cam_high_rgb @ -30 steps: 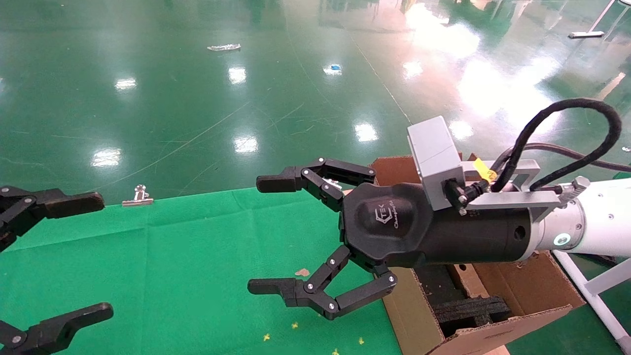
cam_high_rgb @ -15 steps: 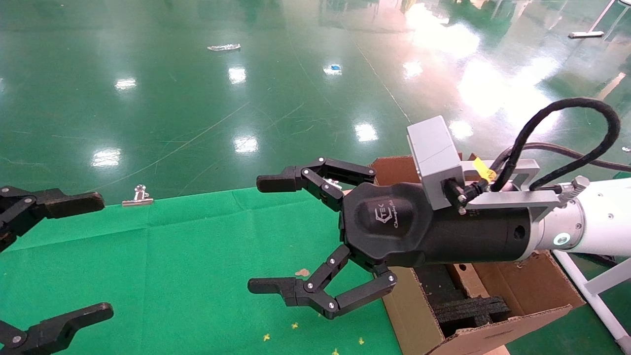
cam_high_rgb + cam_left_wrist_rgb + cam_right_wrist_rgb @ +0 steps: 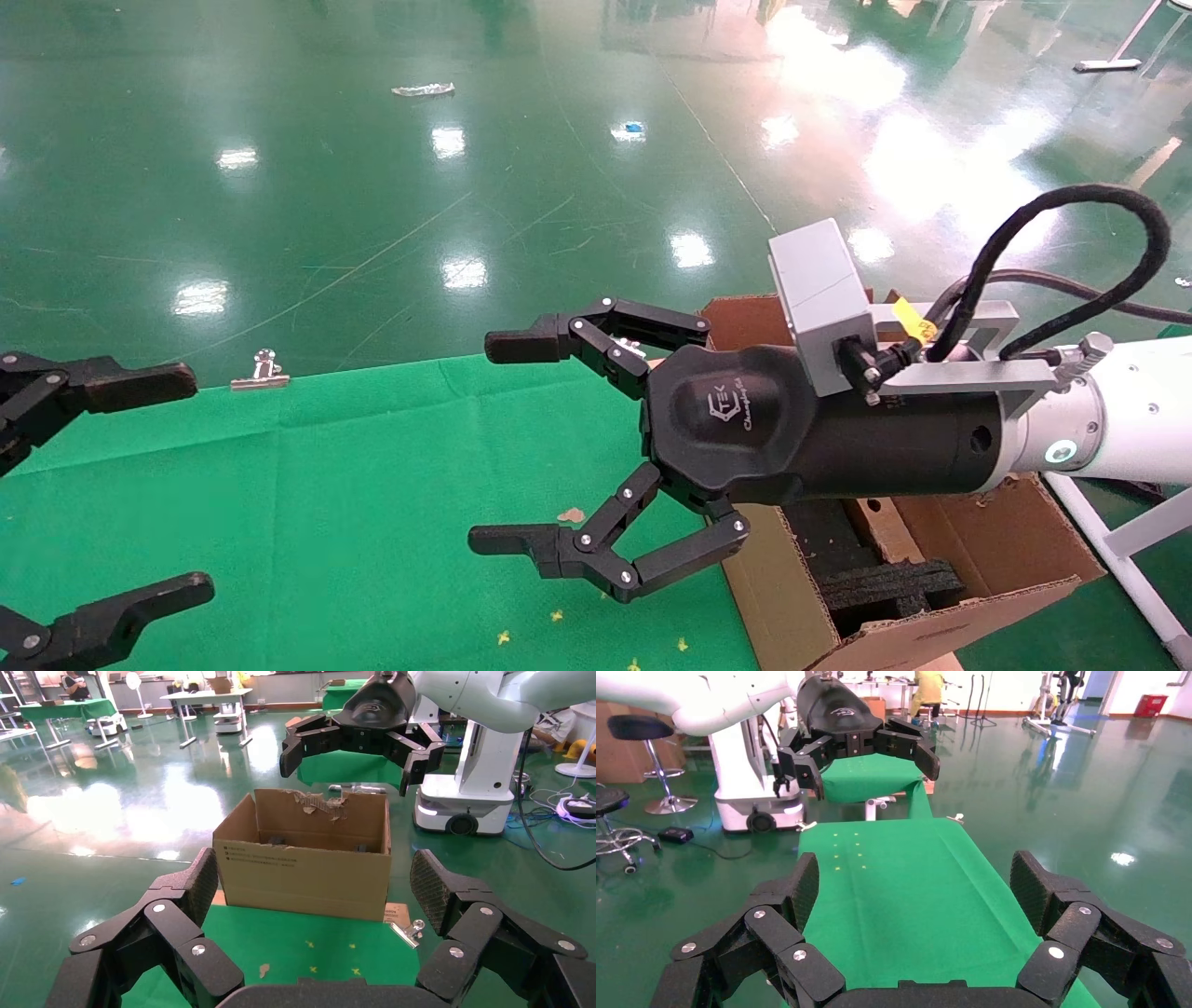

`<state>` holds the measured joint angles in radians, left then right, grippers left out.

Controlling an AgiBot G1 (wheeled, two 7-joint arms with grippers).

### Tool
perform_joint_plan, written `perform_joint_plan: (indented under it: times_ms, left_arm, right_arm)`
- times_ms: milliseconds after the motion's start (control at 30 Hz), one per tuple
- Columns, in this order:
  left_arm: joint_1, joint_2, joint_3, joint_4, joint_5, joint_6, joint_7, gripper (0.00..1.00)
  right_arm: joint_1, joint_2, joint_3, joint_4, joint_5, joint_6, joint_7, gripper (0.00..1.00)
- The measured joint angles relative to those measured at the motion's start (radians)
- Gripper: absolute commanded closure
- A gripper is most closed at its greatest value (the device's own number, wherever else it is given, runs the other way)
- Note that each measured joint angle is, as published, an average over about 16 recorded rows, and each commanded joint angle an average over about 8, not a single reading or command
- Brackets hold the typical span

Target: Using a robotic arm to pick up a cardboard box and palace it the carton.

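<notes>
Carton (image 3: 931, 559) sits at the table's right end, flaps up, black foam (image 3: 885, 582) inside; one flap edge is torn, seen in the left wrist view (image 3: 309, 857). A slim brown strip with a round hole (image 3: 880, 527) stands inside the carton next to the foam; can't tell for sure if that's the small box, no other box visible on the cloth.

R arm (image 3: 1117, 429), white tube w/ black body, grey camera block (image 3: 819, 294) and black cable (image 3: 1071, 242), reaches across from the right, hanging above the carton's far part and the cloth's right end. R gripper (image 3: 503, 443) points left over the green cloth (image 3: 326, 503), jaws spread wide, nothing in them. Same from its wrist cam: fingers (image 3: 793, 903) wide apart, only cloth (image 3: 905, 881) betw. them.

L gripper (image 3: 177, 485) at the cloth's left end, also wide open and empty; its wrist view looks betw. its fingers (image 3: 186, 888) at the carton, w/ the R gripper (image 3: 351, 759) hovering above it.

Silver clip (image 3: 263, 371) holds the cloth's far edge, left of centre. Small brown scrap (image 3: 570, 514) lies on the cloth, seen just above the R gripper's lower finger. Shiny green floor (image 3: 372, 186) beyond.
</notes>
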<state>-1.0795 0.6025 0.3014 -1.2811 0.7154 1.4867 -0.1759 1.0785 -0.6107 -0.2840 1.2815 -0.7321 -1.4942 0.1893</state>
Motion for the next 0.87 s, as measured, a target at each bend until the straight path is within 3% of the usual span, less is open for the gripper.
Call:
perform_joint_plan:
  times_ms: [867]
  left_arm:
    - [0.000, 0.000, 0.000, 0.000, 0.000, 0.000, 0.000, 0.00]
  right_arm:
    - [0.000, 0.000, 0.000, 0.000, 0.000, 0.000, 0.000, 0.00]
